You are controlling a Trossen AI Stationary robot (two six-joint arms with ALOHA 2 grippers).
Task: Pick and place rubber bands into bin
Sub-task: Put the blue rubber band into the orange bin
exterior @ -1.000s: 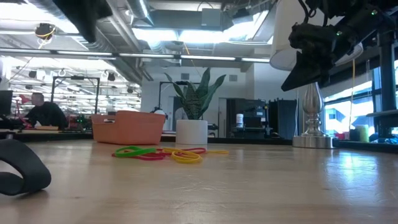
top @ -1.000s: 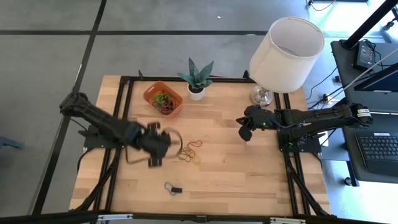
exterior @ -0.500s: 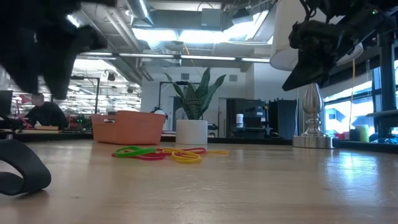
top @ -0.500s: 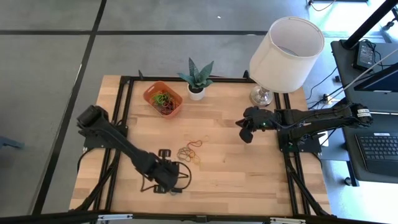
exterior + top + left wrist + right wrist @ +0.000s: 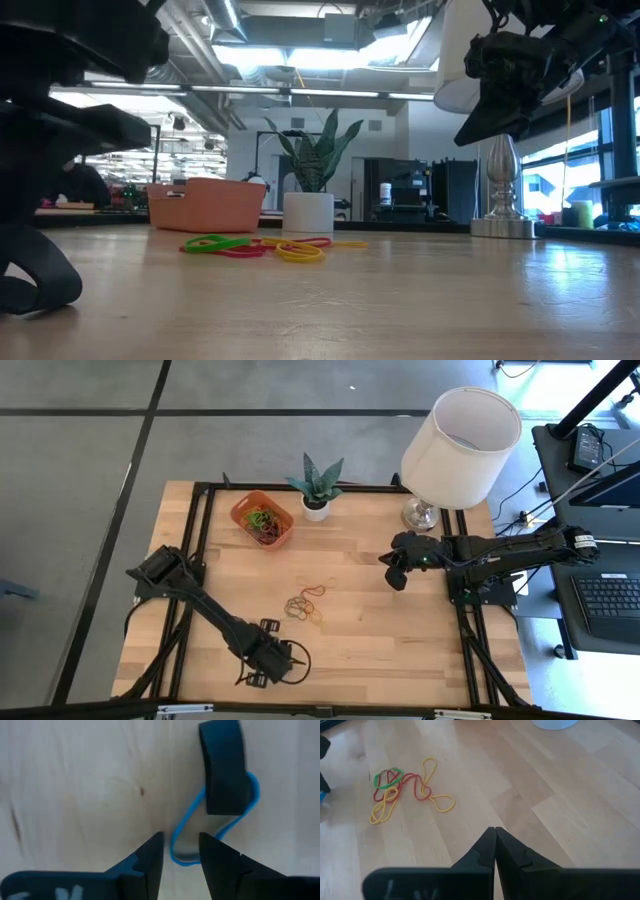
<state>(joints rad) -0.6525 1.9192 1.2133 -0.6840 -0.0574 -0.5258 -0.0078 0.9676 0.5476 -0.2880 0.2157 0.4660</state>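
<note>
Near edge: left gripper [image 5: 180, 851] lowered over blue band [image 5: 200, 827] with wide black band [image 5: 225, 767] lying across it; fingers parted narrowly, nothing gripped, pick not yet made. 
Mid-table: loose rubber bands [image 5: 306, 605] left to clear. 
Right gripper [image 5: 495, 845] hangs by lamp [image 5: 458, 440], fingers pressed together, empty. 
Far: bin [image 5: 263, 518] beside plant [image 5: 316, 485], several bands already inside. Task judged partly done.

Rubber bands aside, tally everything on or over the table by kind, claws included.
bin: 1
potted plant: 1
lamp: 1
claws: 2, left claw and right claw
total: 5
</note>
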